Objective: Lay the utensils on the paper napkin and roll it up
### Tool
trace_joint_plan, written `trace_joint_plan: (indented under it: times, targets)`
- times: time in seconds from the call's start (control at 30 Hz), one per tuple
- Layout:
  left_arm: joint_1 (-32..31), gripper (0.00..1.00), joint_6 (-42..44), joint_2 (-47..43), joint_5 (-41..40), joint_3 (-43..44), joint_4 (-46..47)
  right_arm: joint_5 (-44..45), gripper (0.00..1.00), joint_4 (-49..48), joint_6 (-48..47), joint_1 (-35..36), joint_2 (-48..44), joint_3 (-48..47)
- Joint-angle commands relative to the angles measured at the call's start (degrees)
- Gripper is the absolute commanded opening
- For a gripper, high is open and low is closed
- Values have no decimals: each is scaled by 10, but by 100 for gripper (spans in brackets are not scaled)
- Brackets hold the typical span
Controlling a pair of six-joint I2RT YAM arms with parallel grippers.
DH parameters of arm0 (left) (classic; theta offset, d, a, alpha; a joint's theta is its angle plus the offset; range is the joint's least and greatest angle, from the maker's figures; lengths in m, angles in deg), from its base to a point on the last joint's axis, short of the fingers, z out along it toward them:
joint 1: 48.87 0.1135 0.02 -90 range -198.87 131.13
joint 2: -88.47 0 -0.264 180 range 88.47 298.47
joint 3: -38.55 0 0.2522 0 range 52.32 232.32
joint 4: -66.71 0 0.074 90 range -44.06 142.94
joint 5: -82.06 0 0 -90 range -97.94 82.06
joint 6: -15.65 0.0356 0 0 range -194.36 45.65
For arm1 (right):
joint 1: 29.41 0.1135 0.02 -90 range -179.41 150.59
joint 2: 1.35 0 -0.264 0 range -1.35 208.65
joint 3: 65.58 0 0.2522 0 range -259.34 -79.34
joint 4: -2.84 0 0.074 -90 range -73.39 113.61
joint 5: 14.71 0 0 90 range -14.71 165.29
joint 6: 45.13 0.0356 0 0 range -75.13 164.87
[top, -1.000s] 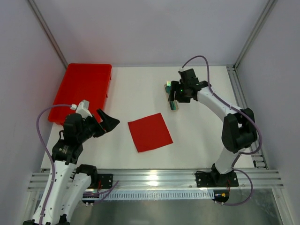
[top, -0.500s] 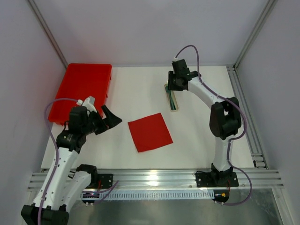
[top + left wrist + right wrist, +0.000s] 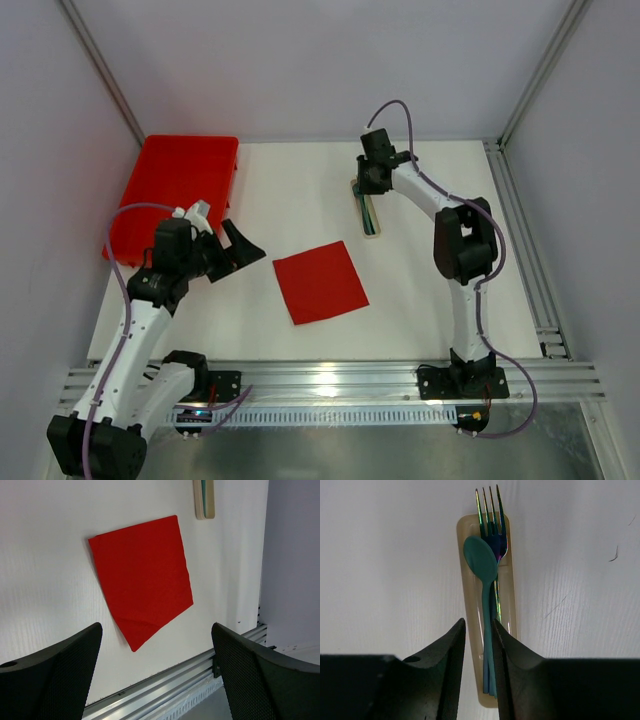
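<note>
We are observing the right gripper point(image 3: 478, 625) above the handles of the utensils point(image 3: 487, 562), fingers point(image 3: 450, 650) narrowly apart; they are not yet pinching. The utensils are lying on a beige strip point(image 3: 509, 600) at the far side of the white table point(image 3: 300, 190), well apart from the napkin point(image 3: 320, 282). The left gripper point(image 3: 156, 627) is hovering spread wide left of the napkin, near a red tray point(image 3: 175, 190).

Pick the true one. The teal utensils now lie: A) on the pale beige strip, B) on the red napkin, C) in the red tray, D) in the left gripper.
A: the right wrist view shows the utensils resting on the beige strip, while the napkin lies bare, apart from them.
</note>
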Motion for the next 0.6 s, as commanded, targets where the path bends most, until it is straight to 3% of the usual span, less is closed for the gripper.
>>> trace_joint_plan:
  times: [0.0, 0.4, 0.57]
  targets:
    - [3, 91, -1, 6, 18, 11, 34, 14, 31, 7, -15, -2, 14, -32]
    - [3, 90, -11, 27, 39, 3, 60, 3, 30, 21, -24, -6, 49, -45]
    - [2, 90, -10, 26, 41, 2, 63, -2, 25, 22, -21, -5, 52, -49]
